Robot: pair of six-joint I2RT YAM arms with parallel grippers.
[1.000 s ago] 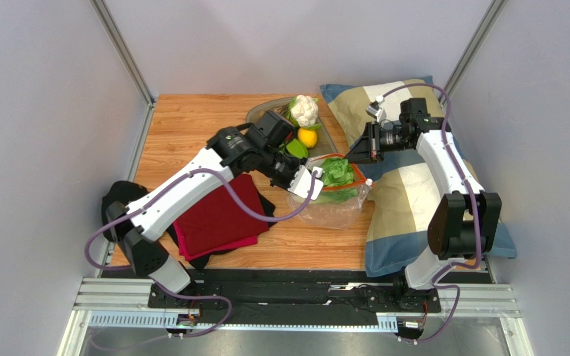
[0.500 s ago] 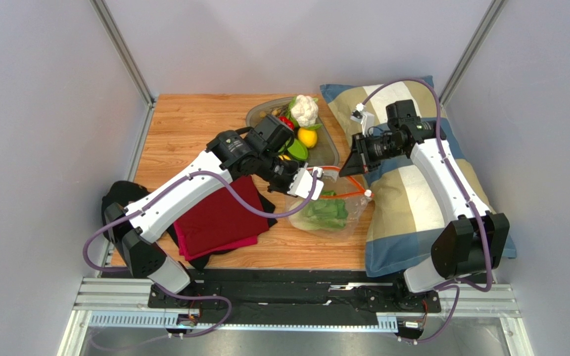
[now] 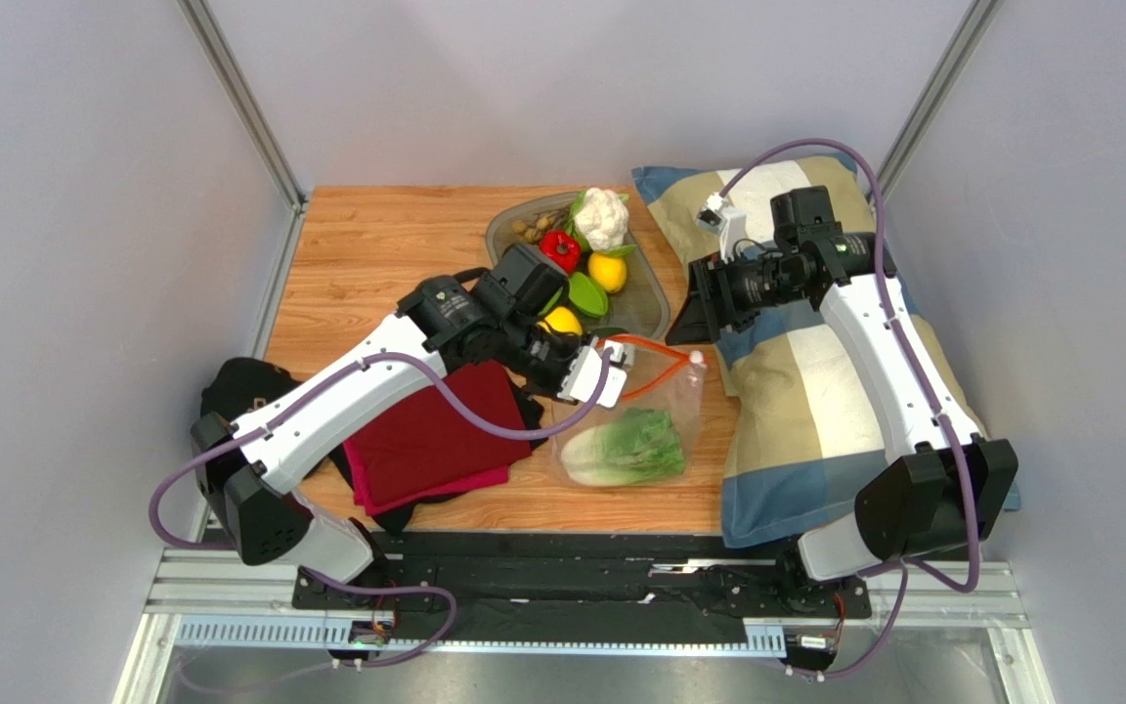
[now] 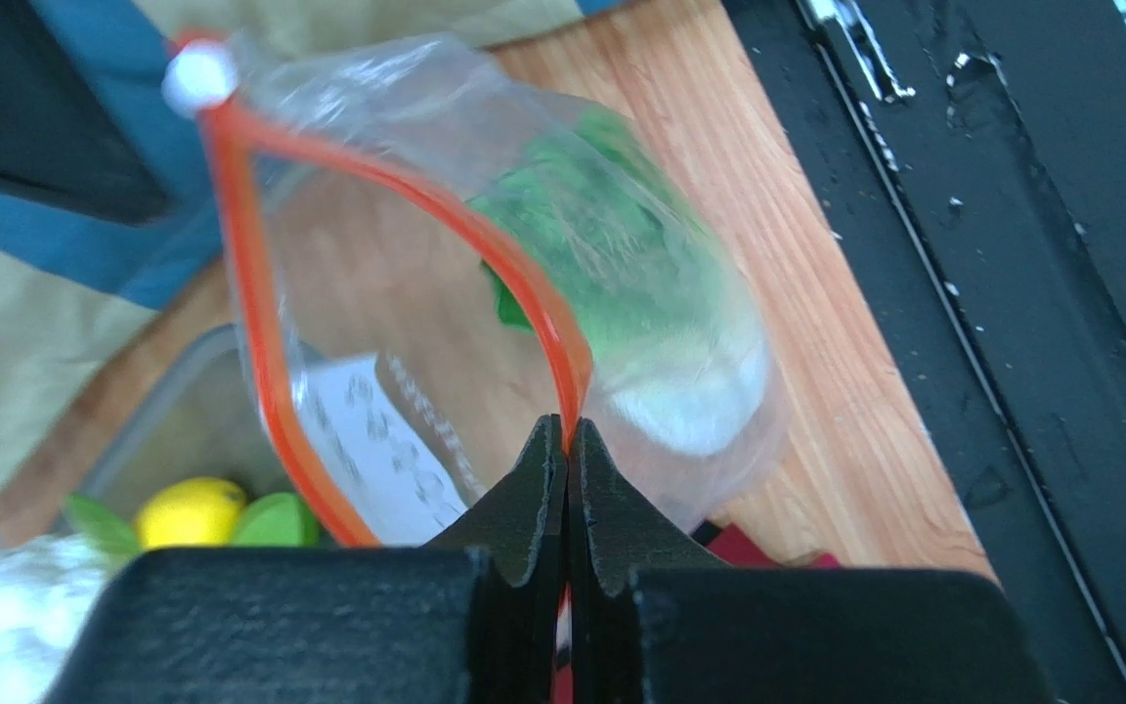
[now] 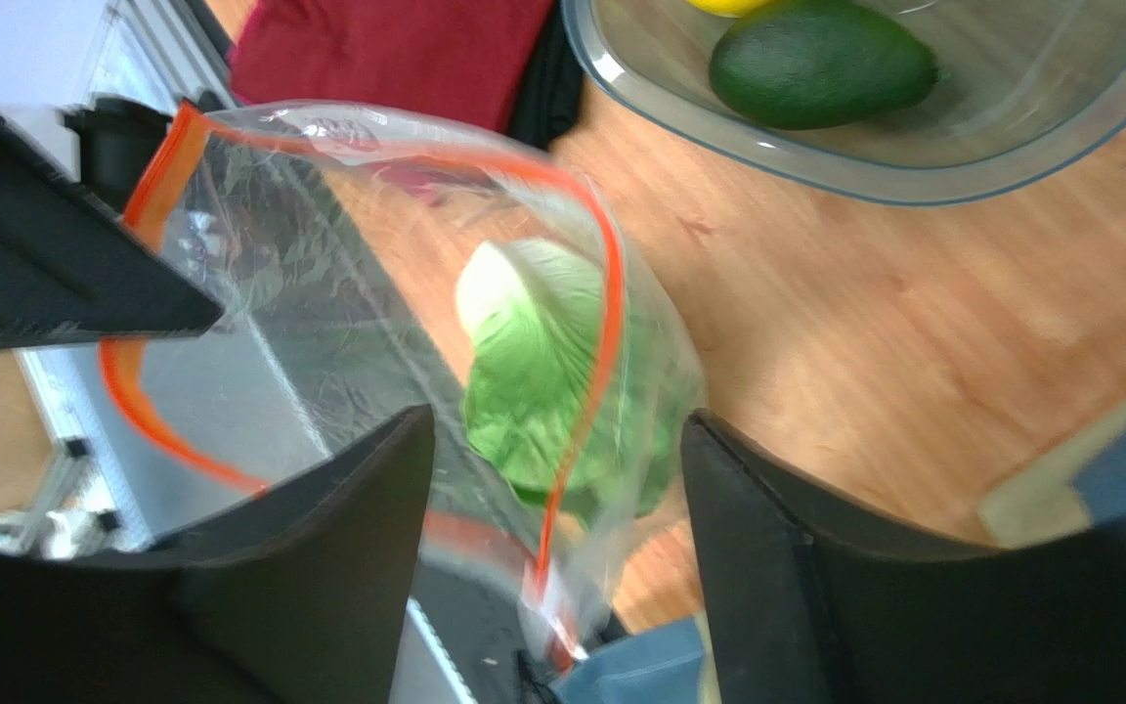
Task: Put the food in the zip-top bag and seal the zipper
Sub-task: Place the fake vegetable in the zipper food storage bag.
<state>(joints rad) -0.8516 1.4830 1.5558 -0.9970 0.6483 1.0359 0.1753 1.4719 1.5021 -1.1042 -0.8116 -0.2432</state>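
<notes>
Left claw [image 4: 566,434] pinches zipper [image 4: 249,323]; cabbage [image 4: 598,250] apparently bagged beyond.

A clear, crinkly zip-top bag [image 3: 672,389] edged by a red-orange zipper [image 3: 653,346] holds a green cabbage [image 3: 622,448] with a white stem. Beyond the bag, a grey tray [image 3: 656,291] carries a white cauliflower [image 3: 604,217], a yellow fruit [image 3: 609,272] and a red pepper [image 3: 560,250]. Left of the bag lies a dark red cloth [image 3: 430,426]; right of it, a pillow [image 3: 819,382] checked in blue, beige and cream, all on an orange-brown wood-grain table [image 3: 364,242]

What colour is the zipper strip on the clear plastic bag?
Red-orange. The zipper shows best in the left wrist view, looping round the bag at its open mouth.
</notes>
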